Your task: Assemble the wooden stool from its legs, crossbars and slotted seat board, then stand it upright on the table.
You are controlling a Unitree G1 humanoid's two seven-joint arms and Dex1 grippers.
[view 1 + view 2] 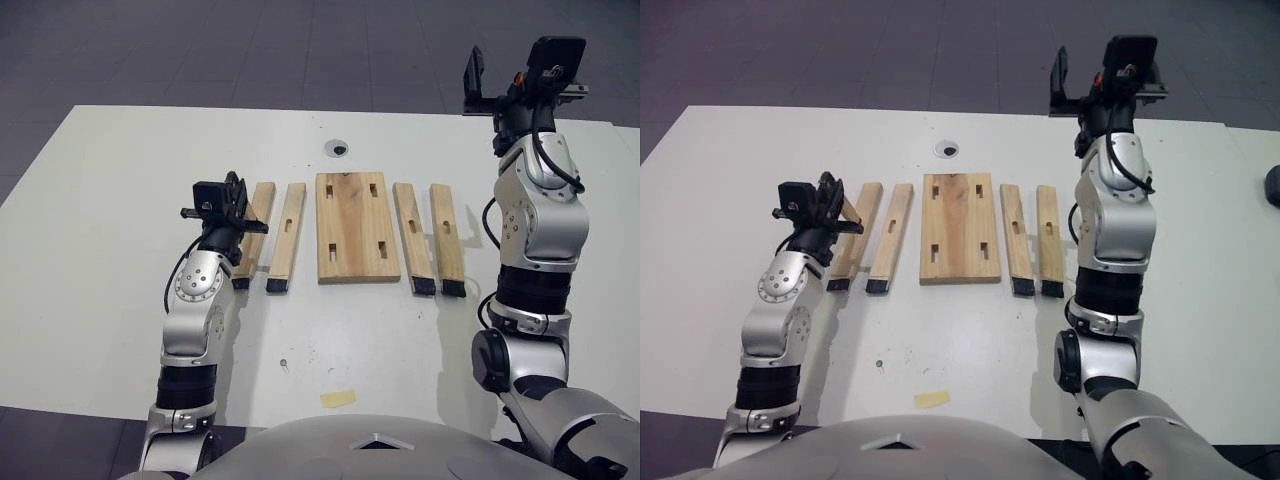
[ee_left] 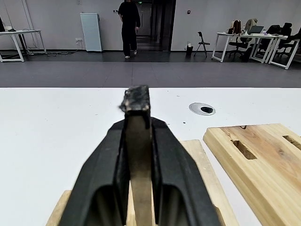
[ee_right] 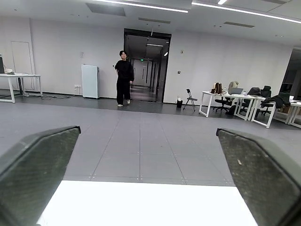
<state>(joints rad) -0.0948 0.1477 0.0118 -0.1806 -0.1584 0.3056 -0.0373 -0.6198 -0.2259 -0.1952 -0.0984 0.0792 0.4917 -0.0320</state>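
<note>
Hands: left hand [image 2: 137,103] pressed together on a thin black-tipped wooden piece; right hand [image 3: 148,132] spread wide, empty.

A white table [image 1: 120,200] carried the parts, laid flat in a row. The slotted seat board [image 1: 355,225] lay in the middle with four slots showing. Two wooden slats lay to its left [image 1: 287,235] [image 1: 264,196] and two to its right [image 1: 412,235] [image 1: 447,240], each apart from its neighbour, with the black-capped ends nearest the robot. A round cable grommet [image 1: 338,148] sat just behind the board. A yellow scrap of tape [image 1: 338,398] lay near the front edge.
</note>
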